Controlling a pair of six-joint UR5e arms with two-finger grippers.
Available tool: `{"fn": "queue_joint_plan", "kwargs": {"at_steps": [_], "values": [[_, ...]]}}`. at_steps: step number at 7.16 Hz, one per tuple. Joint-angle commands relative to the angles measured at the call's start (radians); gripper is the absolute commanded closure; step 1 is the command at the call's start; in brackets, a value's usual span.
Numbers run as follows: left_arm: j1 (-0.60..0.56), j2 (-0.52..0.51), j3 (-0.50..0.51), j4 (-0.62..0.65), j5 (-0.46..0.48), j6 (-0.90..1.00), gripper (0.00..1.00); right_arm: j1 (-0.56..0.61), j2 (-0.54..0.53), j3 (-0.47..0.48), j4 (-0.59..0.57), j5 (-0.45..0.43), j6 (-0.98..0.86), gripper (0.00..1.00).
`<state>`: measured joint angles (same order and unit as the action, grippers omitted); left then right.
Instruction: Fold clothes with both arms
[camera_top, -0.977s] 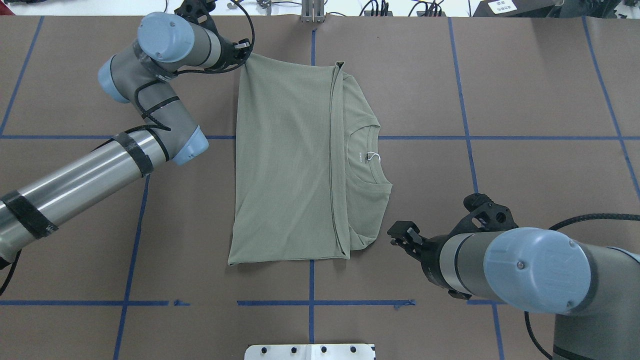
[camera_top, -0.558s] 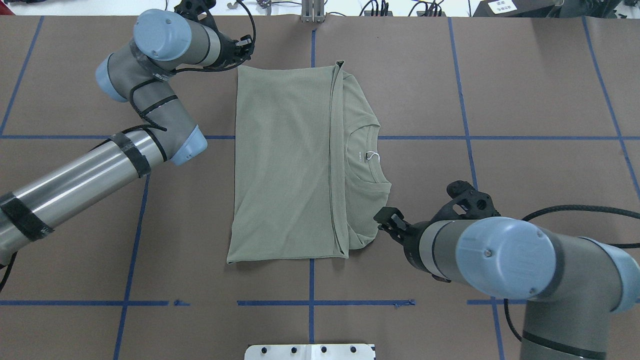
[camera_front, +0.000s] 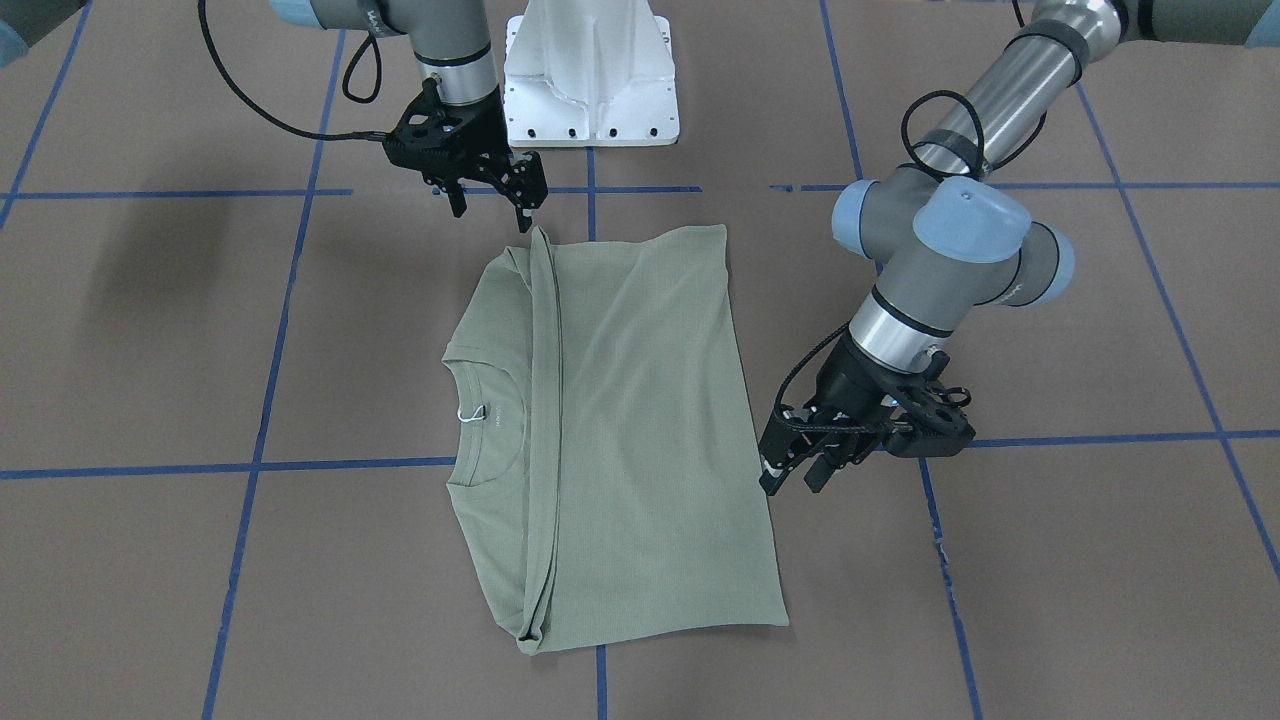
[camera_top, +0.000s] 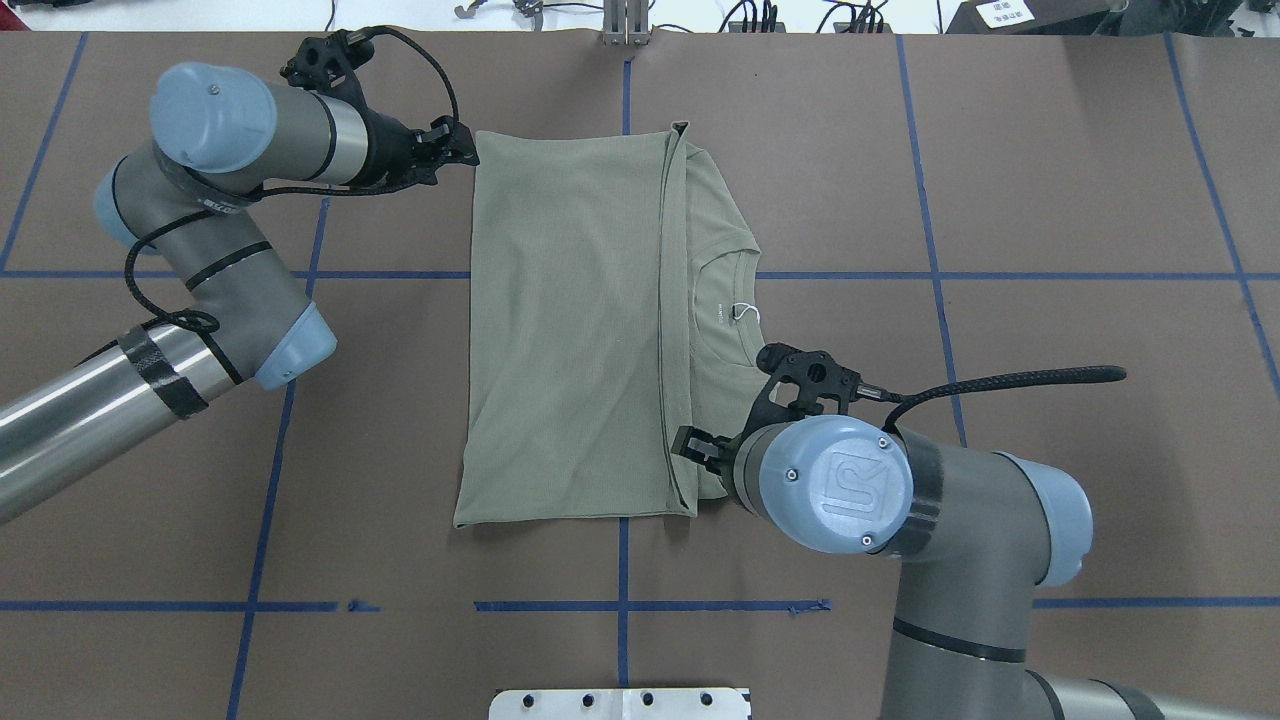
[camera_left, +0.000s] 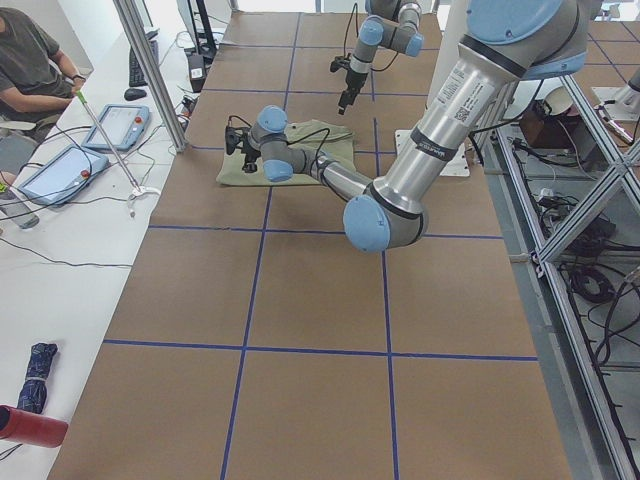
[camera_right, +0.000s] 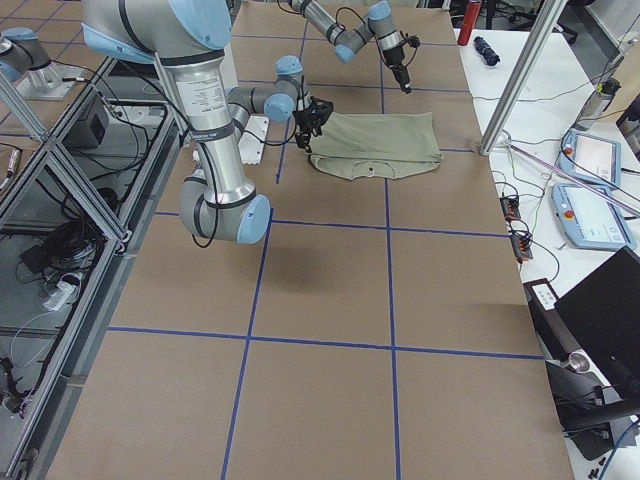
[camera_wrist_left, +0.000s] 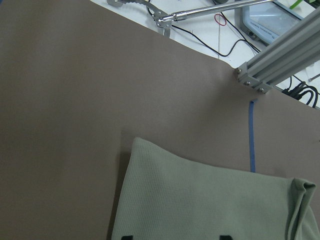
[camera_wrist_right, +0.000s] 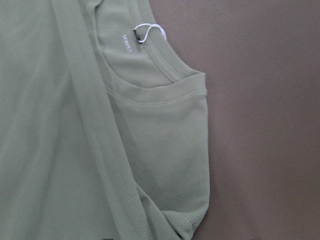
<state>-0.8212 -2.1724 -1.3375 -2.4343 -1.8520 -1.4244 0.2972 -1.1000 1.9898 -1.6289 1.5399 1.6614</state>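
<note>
Nearest the robot, the right gripper (camera_front: 494, 205) hangs just over the near end of the shirt (camera_top: 570, 330), where the long edge of the folded-over layer runs out to a thick corner. Its fingers stand well apart and hold nothing, which I read as a pose for pinching that corner. The shirt lies flat about the middle of the table (camera_top: 1000, 200), reaching more toward the far edge, with its body doubled over so that the collar (camera_top: 738, 290) and white hang tag (camera_top: 745, 313) show on the robot's right side. Farther off, the left gripper (camera_top: 462, 152) sits just beside the shirt's far corner on the left side. The left wrist view shows its fingertips (camera_wrist_left: 125, 236) spread wide over that corner, empty. Both seem placed at opposite ends to start the next fold together, and a shallow pinch might lift only the top layer
</note>
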Motion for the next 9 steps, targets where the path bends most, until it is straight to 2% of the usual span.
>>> {"fn": "queue_joint_plan", "kwargs": {"at_steps": [1, 2, 4, 5, 6, 7, 9], "values": [[0.002, 0.016, -0.008, 0.0, -0.003, -0.001, 0.34, -0.012, 0.061, -0.068, -0.003, -0.021, -0.353, 0.63], [0.002, 0.022, -0.008, 0.0, -0.003, -0.001, 0.34, -0.021, 0.063, -0.072, -0.003, -0.035, -0.493, 0.77], [0.004, 0.034, -0.008, 0.0, -0.003, -0.001, 0.34, -0.03, 0.066, -0.086, -0.003, -0.052, -0.689, 0.79], [0.005, 0.039, -0.008, 0.0, -0.003, -0.001, 0.34, -0.047, 0.087, -0.112, -0.002, -0.078, -0.733, 0.76], [0.007, 0.04, -0.008, 0.0, -0.003, -0.002, 0.34, -0.047, 0.126, -0.159, 0.001, -0.08, -0.733, 0.64], [0.01, 0.04, -0.008, -0.002, -0.003, -0.011, 0.34, -0.05, 0.134, -0.176, 0.001, -0.078, -0.735, 0.59], [0.011, 0.04, -0.008, -0.002, -0.003, -0.044, 0.34, -0.056, 0.132, -0.189, 0.001, -0.08, -0.735, 0.58]]}}
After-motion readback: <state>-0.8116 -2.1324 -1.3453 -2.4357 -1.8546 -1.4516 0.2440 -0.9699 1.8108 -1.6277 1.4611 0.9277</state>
